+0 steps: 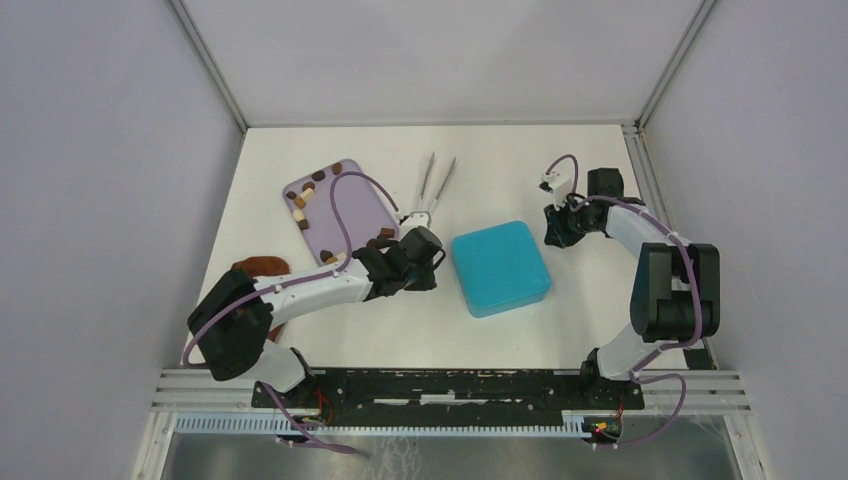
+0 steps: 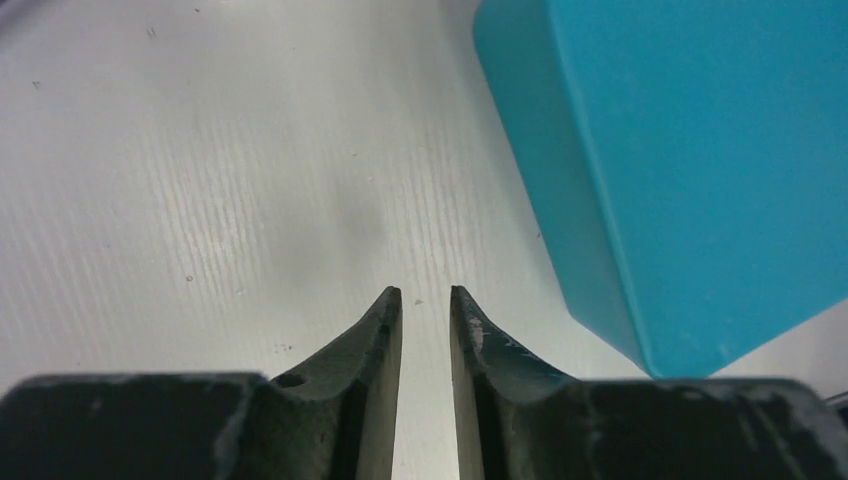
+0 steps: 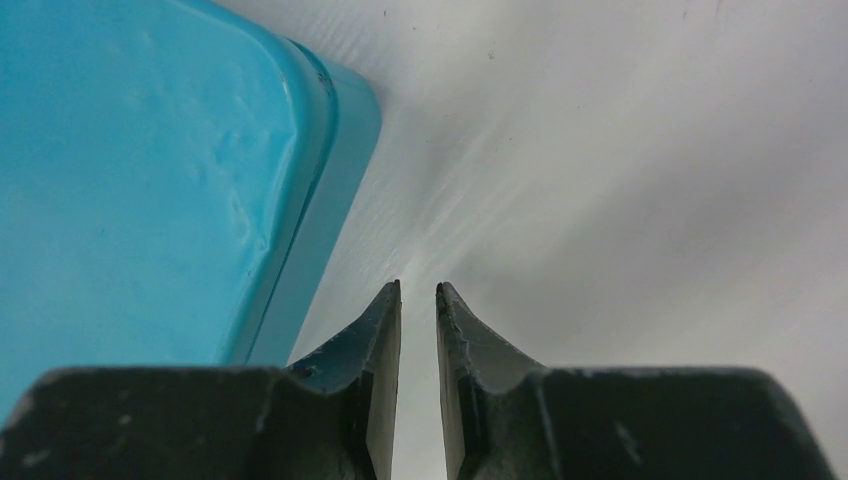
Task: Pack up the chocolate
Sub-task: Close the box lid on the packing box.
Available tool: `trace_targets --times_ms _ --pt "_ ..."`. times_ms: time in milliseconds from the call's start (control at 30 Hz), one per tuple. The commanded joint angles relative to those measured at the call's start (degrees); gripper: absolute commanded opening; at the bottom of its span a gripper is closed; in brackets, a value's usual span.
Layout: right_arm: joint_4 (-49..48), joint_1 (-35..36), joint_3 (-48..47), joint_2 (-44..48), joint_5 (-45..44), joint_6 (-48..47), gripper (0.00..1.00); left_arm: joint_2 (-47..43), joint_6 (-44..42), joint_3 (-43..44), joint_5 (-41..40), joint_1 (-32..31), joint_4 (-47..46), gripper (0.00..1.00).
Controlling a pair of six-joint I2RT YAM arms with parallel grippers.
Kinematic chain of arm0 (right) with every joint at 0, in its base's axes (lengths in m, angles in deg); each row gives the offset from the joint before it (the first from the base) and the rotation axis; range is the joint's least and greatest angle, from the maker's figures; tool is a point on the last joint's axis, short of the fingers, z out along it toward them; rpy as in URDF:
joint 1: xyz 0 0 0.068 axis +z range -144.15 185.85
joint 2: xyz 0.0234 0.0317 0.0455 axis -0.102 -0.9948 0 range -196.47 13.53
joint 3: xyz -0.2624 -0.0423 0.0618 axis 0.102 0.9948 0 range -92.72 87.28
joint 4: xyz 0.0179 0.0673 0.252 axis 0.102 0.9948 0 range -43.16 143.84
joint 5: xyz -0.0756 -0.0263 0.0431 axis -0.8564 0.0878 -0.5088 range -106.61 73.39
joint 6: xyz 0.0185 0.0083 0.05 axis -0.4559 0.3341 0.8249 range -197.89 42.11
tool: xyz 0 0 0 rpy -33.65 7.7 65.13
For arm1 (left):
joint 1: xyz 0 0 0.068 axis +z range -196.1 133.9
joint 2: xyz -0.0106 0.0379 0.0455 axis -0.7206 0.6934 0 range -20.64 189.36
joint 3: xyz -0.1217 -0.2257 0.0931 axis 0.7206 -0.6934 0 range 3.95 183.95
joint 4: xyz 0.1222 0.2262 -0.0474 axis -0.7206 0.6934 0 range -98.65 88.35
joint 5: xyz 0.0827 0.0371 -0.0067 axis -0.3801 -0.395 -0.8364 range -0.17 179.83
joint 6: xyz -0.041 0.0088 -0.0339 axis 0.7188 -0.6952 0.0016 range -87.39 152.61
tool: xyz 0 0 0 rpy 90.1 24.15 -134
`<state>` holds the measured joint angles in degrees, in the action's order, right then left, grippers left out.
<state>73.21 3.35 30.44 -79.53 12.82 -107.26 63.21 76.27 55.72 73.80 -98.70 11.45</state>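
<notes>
Centrally, on a white table [image 1: 520, 170], a closed teal box [image 1: 499, 267]: square, rounded corners, smooth matte lid, contents hidden. Beyond it to the left, a flat lilac tray [image 1: 368, 215] holding the chocolate [image 1: 299, 202]: small brown and tan pieces along its far-left edge, a few more at its near corner. Metal tongs [image 1: 432, 190] between tray and box. Left gripper [image 2: 425, 297] low beside the box's left wall, arm stretched past the tray's near corner. Right gripper [image 3: 418, 290] near the box's far-right corner, arm folded back at the elbow. Both pairs of jaws almost together, a thin slit only, nothing held.
</notes>
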Motion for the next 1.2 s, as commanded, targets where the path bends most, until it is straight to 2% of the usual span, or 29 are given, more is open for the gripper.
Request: trace_targets --times_ms 0,167,500,667,833,1033,1167 --pt "-0.9 1.3 1.0 -1.4 1.4 0.9 0.24 3.8 1.7 1.5 1.9 -0.2 -3.3 0.28" --pt "-0.1 2.2 0.6 -2.3 4.9 1.2 0.24 4.0 2.4 0.8 1.7 -0.4 -3.2 0.27" --pt "1.4 8.8 -0.6 -3.8 12.1 1.9 0.23 3.3 5.2 0.1 -0.1 -0.5 1.6 0.26" --pt "0.8 9.9 -0.3 -3.6 12.3 2.2 0.24 2.4 7.1 0.1 -1.1 -0.6 3.4 0.26" --pt "0.8 10.0 -0.1 -3.8 12.9 2.2 0.24 6.7 7.2 4.8 -4.7 -0.6 9.5 0.25" --pt "1.3 10.2 -0.1 -4.1 13.1 2.0 0.24 11.4 4.8 10.9 -1.1 -0.7 5.9 0.24" --pt "0.6 10.1 -0.2 -2.5 8.8 2.5 0.27 14.0 3.7 14.6 -0.8 -0.7 6.8 0.24"
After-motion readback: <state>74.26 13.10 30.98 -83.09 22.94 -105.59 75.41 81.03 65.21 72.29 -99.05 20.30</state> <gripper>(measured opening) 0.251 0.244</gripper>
